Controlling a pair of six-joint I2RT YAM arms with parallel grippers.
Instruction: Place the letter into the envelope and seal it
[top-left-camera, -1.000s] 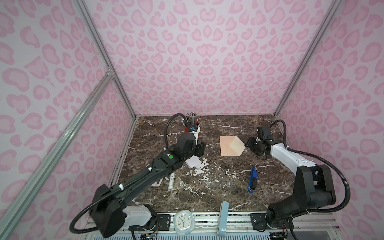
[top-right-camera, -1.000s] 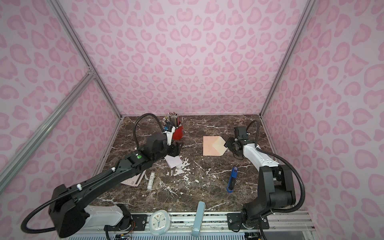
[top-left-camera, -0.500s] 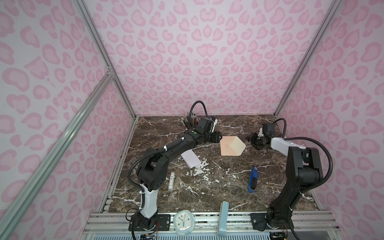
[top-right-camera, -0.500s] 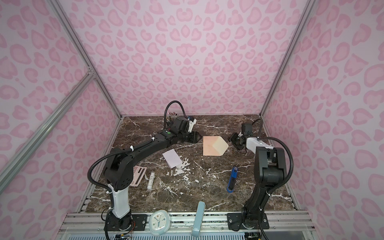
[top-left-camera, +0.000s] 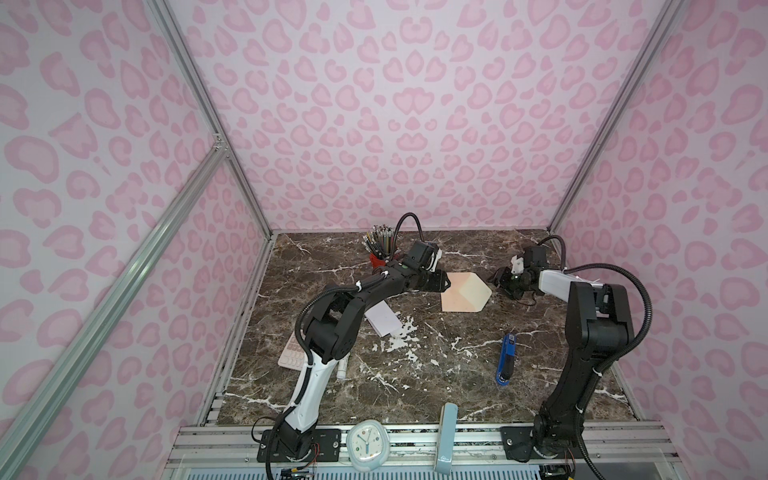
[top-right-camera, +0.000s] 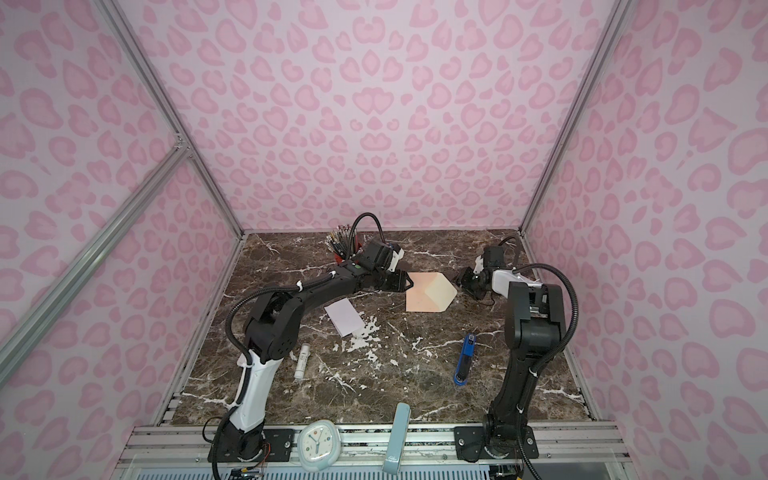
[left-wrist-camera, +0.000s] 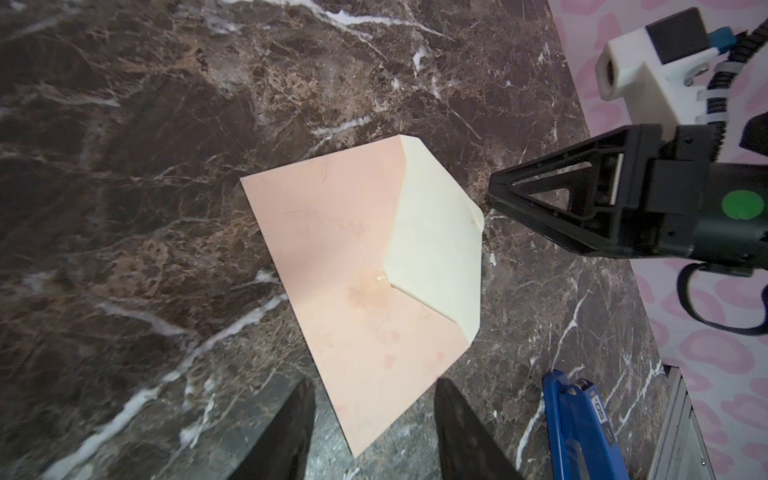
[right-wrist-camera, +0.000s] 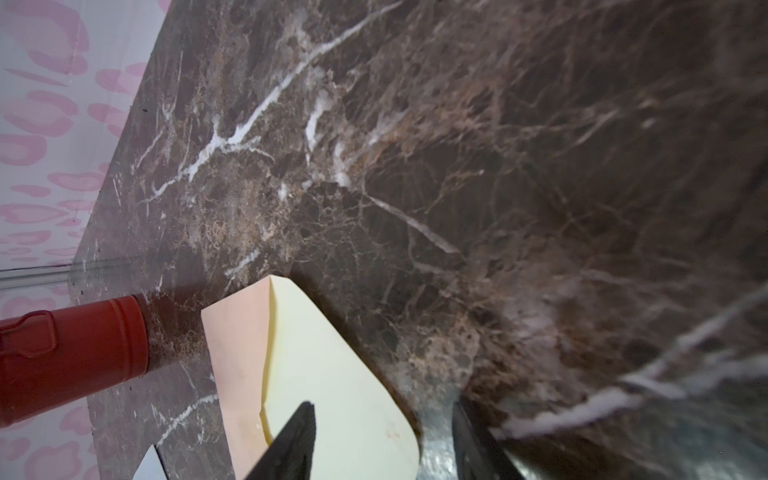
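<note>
The envelope (top-left-camera: 457, 297) lies flat at the far middle of the table (top-left-camera: 415, 374), its flap (top-left-camera: 477, 289) open rightward; the letter (top-left-camera: 384, 322) lies well apart, to its near left. The left gripper (top-left-camera: 444, 284) at its left edge and the right gripper (top-left-camera: 500, 279) at the flap tip both have jaws parted, empty. The step looks like readying the envelope: next, pinch the flap and steady the body.

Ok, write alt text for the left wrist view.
A flat peach-pink paper envelope with its cream pointed flap open lies on the dark brown marble table. The left gripper hovers open over one corner; the right gripper points at the flap's tip. A blue stapler lies nearby.
</note>
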